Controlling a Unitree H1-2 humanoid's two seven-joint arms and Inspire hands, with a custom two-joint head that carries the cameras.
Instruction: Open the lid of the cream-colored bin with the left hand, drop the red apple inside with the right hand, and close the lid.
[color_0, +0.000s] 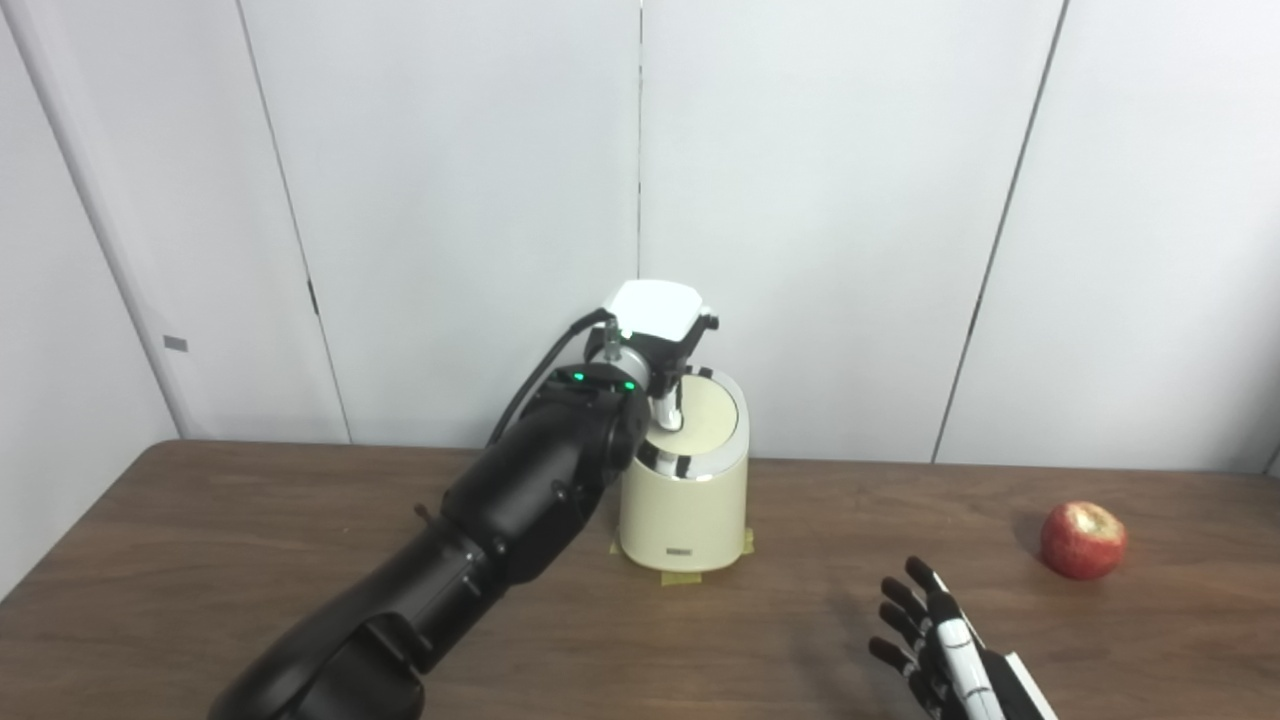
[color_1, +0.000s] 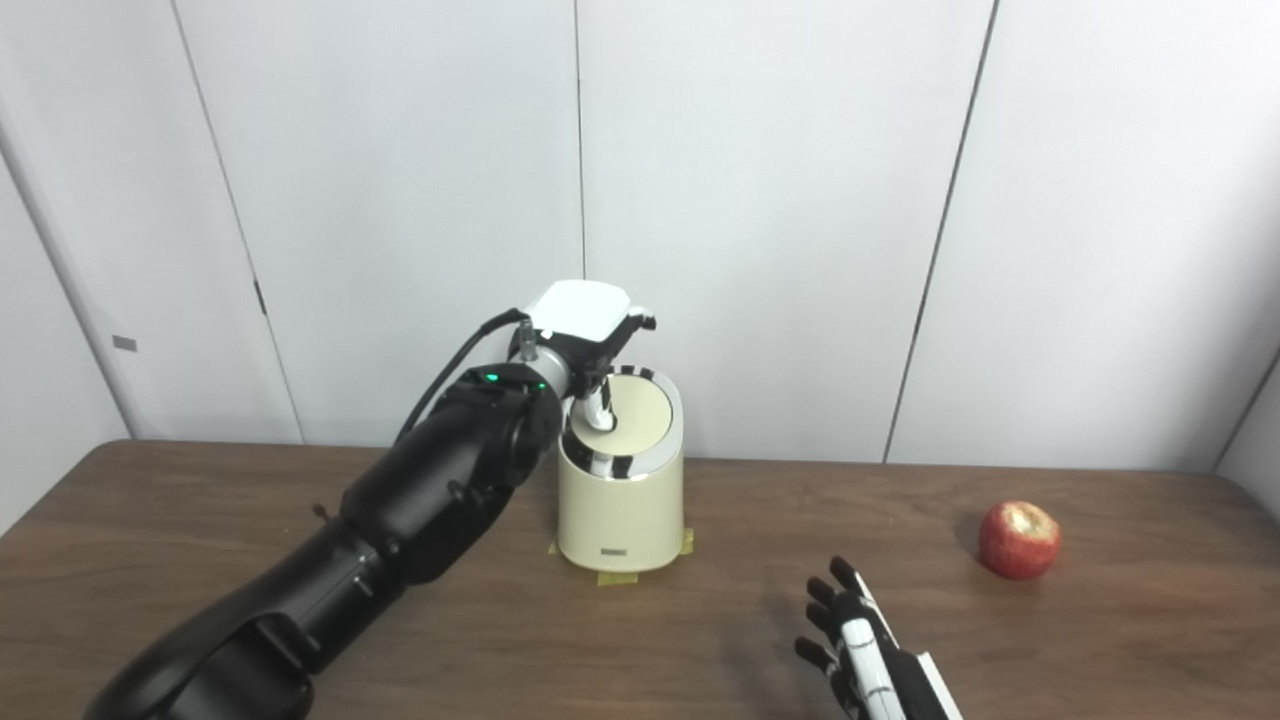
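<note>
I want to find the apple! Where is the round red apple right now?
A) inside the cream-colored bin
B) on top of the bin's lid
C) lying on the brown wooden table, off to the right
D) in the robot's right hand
C: the round red apple lies on the brown wooden table, apart from the right hand, whose fingers are spread and hold nothing, and well to the right of the cream-colored bin.

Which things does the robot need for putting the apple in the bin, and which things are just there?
Needed for the job:
- cream-colored bin
- its lid
- red apple
- left robot hand, over the lid
- right robot hand, open, short of the apple

Just there:
- table
- yellow tape under the bin
- white wall panels
</note>
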